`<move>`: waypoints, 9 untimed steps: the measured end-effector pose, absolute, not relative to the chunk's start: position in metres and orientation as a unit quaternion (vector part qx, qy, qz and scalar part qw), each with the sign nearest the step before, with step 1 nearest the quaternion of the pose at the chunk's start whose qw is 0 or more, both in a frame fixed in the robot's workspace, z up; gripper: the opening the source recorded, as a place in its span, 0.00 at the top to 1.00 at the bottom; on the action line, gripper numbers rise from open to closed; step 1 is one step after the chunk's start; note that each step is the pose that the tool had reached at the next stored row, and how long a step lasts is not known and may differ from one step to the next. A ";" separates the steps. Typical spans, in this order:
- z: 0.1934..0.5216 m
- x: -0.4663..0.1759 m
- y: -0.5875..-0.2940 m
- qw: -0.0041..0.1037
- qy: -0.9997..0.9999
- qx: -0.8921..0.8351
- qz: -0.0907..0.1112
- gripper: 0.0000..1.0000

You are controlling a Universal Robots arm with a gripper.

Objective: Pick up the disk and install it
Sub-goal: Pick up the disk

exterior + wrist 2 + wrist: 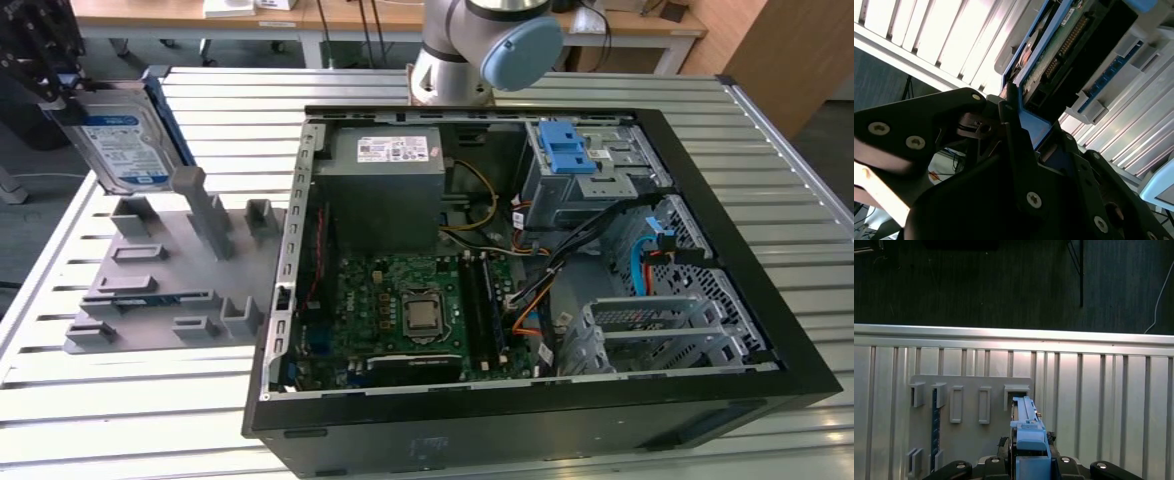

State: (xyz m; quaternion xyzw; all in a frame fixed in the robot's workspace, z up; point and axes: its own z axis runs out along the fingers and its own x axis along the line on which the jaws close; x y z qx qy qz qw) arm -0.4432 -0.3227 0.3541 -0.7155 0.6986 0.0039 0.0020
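Now my tool [56,88] is shut tight on the disk [127,148], gripping it by its blue frame [1034,127]. In the second wrist view I see the black fingers [1009,130] pressed against that frame. The disk hangs upright at the far end of the exterior view's left, with its white-and-blue label facing the camera. It is over the far end of the grey holder tray [200,275], which lies on the slatted metal surface [134,400]. I cannot tell if its low edge touches the tray. The open computer case [534,420] sits to the exterior view's right, apart from the disk. Inside it are the drive cage [587,170] with blue latches and the grey power box [387,190].
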 end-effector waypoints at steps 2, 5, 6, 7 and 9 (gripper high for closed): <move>0.355 -0.443 -0.323 0.002 0.699 -0.715 0.004 0.64; 0.357 -0.443 -0.323 0.002 0.699 -0.715 0.004 0.64; 0.358 -0.443 -0.323 0.002 0.699 -0.715 0.004 0.64; 0.358 -0.443 -0.323 0.002 0.699 -0.715 0.004 0.64; 0.359 -0.443 -0.323 0.002 0.699 -0.715 0.004 0.64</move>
